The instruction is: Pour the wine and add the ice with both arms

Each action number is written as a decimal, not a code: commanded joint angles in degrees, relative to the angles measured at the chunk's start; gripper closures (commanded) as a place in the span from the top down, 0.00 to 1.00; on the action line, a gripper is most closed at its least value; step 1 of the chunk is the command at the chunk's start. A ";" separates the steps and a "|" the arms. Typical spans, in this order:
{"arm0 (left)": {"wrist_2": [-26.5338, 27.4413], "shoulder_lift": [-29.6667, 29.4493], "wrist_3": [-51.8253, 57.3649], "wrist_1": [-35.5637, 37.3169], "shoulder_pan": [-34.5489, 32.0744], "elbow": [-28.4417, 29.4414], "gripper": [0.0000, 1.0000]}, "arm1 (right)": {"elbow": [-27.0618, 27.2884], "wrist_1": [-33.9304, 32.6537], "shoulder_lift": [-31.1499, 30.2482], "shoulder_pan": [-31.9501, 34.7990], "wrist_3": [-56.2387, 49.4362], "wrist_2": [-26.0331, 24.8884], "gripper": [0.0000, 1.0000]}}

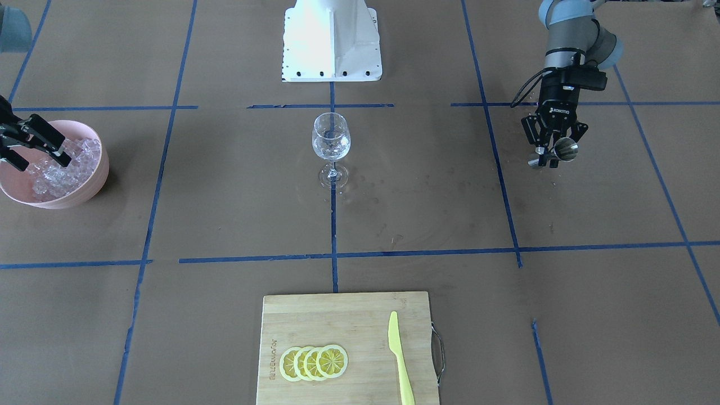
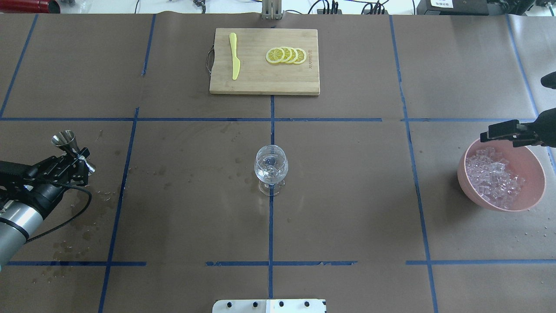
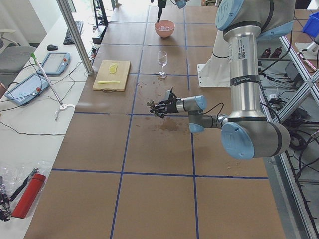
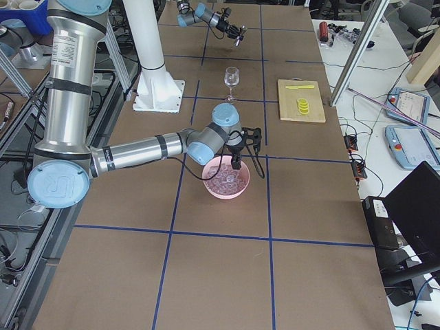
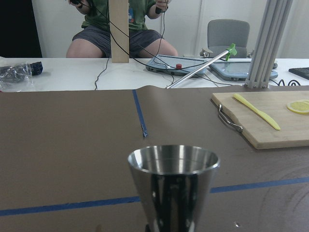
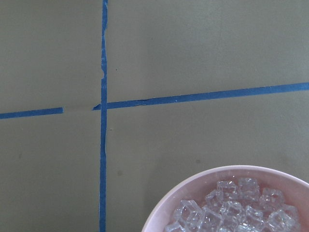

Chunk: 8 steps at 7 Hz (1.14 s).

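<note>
Ice [image 1: 64, 163]: heaped in pink bowl [image 1: 93, 188] at the table end on the robot's right. Lay directly beneath right gripper [image 1: 35, 145], fingers spread and empty, tips above the top cubes. Sat far nearer the right arm than the left; well apart from left gripper [image 1: 548, 154].

Found that gripper clamped on steel jigger [image 1: 567, 149] at its waist, long axis tilted, one cup mouth turned toward the operators' side. Held it off the table, above dark wet marks [image 2: 82, 217].

Placed wine glass [image 1: 331, 140] upright at centre on blue tape line [image 1: 334, 225], between both arms and well apart from each. Showed shine low in the glass, probably wine [image 1: 331, 149]; level not readable at this distance.

Judged the coming move as a short descent and closure on one cube, then a sideways carry toward the glass. Offered open table along that path, with the bowl rim as the only edge to clear. Kept cutting board [image 1: 349, 315], lemon slices [image 1: 315, 363] and knife [image 1: 398, 354] on the operators' side, off the route.
</note>
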 commanded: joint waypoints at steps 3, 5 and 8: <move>8.67 0.36 -1.78 -4.49 7.44 5.14 0.00 | 0.29 0.05 -0.25 0.55 0.00 0.04 1.00; 9.90 -0.60 -1.79 -4.49 8.50 7.59 0.00 | 0.29 0.05 -0.25 0.72 0.00 0.04 1.00; 9.99 -0.78 -1.87 -4.49 8.76 8.13 0.03 | 0.55 0.05 -0.17 0.81 0.09 0.04 1.00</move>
